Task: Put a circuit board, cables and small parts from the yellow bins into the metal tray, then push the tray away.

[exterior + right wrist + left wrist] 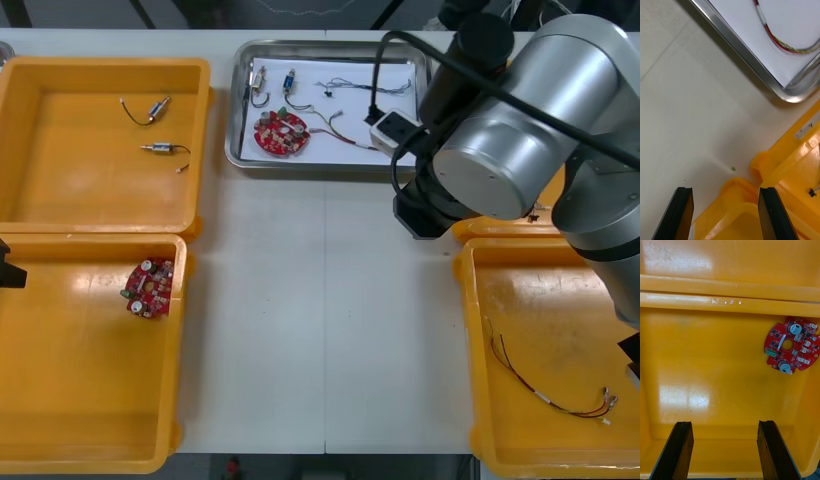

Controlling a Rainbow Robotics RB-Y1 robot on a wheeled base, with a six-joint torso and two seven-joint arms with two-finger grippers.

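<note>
The metal tray (300, 168), white inside, stands at the table's far middle. In it lie a red circuit board (280, 132), thin cables (350, 88) and small metal parts (262, 80). My right gripper (725, 193) hangs open and holds nothing, over the bare table beside the corners of the two right bins (790, 165). A corner of the tray (741, 48) with a red and yellow cable (778, 41) lies ahead of its fingers. My left gripper (725, 427) is open over the near-left bin (715, 363), with a second red circuit board (790, 347) beyond its fingers.
The far-left bin (60, 200) holds two small metal parts with wires (158, 108). A circuit board (150, 288) lies in the near-left bin (60, 400). A red and yellow cable (550, 395) lies in the near-right bin (560, 300). My right arm (530, 110) covers the far-right bin.
</note>
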